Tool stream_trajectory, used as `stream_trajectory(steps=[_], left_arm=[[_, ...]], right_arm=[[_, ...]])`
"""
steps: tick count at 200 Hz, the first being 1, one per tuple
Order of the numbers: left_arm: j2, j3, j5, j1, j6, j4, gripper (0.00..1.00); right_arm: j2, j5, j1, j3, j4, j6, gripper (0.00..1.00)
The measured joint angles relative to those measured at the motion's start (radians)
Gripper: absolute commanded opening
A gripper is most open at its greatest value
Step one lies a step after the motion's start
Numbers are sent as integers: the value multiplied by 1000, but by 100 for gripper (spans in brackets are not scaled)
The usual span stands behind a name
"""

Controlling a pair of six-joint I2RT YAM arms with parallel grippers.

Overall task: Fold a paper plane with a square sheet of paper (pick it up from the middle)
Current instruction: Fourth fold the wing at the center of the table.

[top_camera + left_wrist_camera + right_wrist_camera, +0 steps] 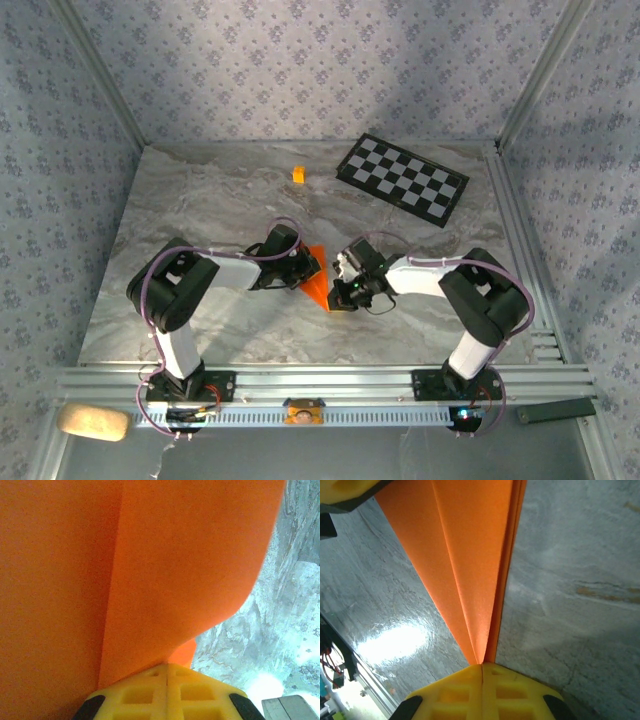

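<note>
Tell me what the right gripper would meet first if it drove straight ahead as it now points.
The folded orange paper that the right gripper is shut on, likely buckling it. Past that, perhaps the left gripper, slightly off-line; depth is unclear.

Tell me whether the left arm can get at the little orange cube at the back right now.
Probably not yet: the left gripper is shut on the folded orange paper, which the right gripper also pinches. The table between them and the cube looks bare.
</note>
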Motion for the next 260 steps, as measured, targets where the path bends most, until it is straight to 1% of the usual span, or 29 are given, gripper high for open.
stream_trajectory(steps=[18,31,42,65,75,121,127,141,163,178,199,228,260], left_arm=[[0,0,0,0,0,0,6],[0,-2,0,0,0,2,5],[0,-2,1,0,0,2,6],[0,-4,1,0,-1,5,5],[0,-5,1,0,-1,8,5],[0,-6,-28,2,-1,18,5],[0,-6,-30,2,-1,19,5],[0,-6,-34,2,0,19,5],[0,-6,-35,2,-1,20,5],[0,-6,-37,2,-1,20,5],[0,-6,-38,2,0,20,5],[0,-7,-38,2,-1,23,5],[0,-11,-38,2,-1,34,5]], right_arm=[[-3,21,8,7,-14,-8,6],[-8,30,13,7,-18,-12,0],[-10,35,14,6,-21,-12,0],[-13,39,14,6,-23,-11,12],[-19,43,14,6,-33,-16,15],[-121,21,5,-42,-95,-5,19],[-141,15,-4,-48,-95,1,19],[-184,-4,-32,-54,-85,10,13],[-216,-41,-75,-53,-32,34,8],[-194,-64,-87,-41,-1,45,5],[-117,-92,-80,-2,50,69,3],[-5,-101,-60,60,100,96,2],[61,-100,-51,84,143,117,2]])
